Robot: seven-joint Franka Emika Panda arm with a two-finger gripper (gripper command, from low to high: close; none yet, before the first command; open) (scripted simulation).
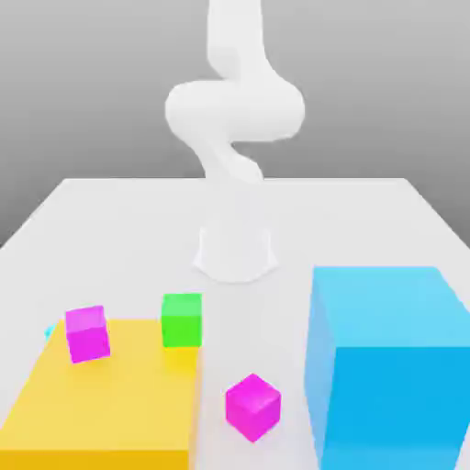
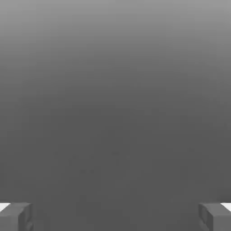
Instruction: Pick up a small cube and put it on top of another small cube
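Well, in the exterior view the white arm rises behind the table, and the small cubes sit down at the near end. A green cube rests on the yellow block, at its far corner on the exterior view's right, and a magenta cube sits on the same block, towards the exterior view's left, turned a little. A second magenta cube lies down on the table, between the yellow block and the big blue block, with one edge facing me. The task doesn't say which cube to lift. Any of them looks light and stiff to me, hardly fragile, though the smooth faces might slip if only the corners were pinched. I'd take hold across two opposite side faces, about halfway up, coming straight down. The one on the table calls for turning the hand to match its faces, and the big blue block beside it could crowd the descent. Being so light, whichever cube serves as the base would probably skid if nudged. In the hand view, the gripper has its two fingers wide apart with nothing between them, only grey beyond, so the picking is still to be done.
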